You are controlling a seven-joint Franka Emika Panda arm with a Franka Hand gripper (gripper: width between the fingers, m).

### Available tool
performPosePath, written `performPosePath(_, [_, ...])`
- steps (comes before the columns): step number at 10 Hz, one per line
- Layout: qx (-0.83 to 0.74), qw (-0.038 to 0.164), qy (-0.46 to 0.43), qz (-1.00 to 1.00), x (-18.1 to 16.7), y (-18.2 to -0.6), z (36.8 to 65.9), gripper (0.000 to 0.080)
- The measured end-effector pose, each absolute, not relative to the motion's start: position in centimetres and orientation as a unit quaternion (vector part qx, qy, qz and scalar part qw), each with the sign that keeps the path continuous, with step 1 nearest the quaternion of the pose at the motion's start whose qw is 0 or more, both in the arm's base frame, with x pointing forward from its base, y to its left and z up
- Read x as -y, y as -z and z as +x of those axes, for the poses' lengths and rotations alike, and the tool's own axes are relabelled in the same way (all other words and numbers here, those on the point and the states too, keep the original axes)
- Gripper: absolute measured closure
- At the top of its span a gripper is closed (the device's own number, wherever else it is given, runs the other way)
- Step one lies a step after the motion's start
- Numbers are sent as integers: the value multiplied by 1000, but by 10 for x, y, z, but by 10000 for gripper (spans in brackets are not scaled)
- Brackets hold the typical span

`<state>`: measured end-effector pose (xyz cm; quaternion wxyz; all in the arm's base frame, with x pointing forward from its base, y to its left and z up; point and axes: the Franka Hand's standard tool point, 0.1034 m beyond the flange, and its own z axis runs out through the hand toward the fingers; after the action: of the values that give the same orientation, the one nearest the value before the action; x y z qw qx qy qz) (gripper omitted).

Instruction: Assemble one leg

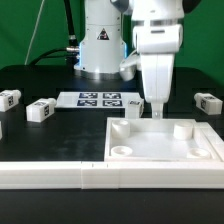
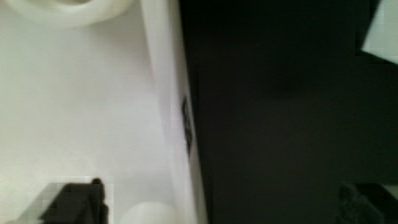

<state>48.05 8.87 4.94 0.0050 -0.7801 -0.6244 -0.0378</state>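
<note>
Long white rail (image 1: pixel 50 176) in foreground | square panel (image 1: pixel 160 146) behind it, visible sockets empty | gripper (image 1: pixel 157 110) at panel's far edge, jaws apart, holding nothing | one leg (image 1: pixel 207 102) loose on bench (image 1: pixel 60 135) at exterior view's right, another leg (image 1: pixel 40 110) at its left | judged: no leg fitted, assembly barely begun

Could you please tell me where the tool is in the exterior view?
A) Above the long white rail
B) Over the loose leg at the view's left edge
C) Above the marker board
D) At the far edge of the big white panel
D: the tool hangs at the far edge of the panel, to the exterior view's right of the marker board, well away from the rail and the leftmost leg.
</note>
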Motion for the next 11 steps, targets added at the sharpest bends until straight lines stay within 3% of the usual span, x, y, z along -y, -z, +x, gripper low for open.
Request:
performPosePath(2, [587, 2, 41, -808, -103, -63, 469, 151])
performPosePath(6, [568, 4, 38, -822, -107, -62, 466, 151])
performPosePath(9, [421, 16, 39, -906, -112, -61, 461, 151])
performPosePath(11, [280, 29, 31, -959, -140, -57, 437, 151])
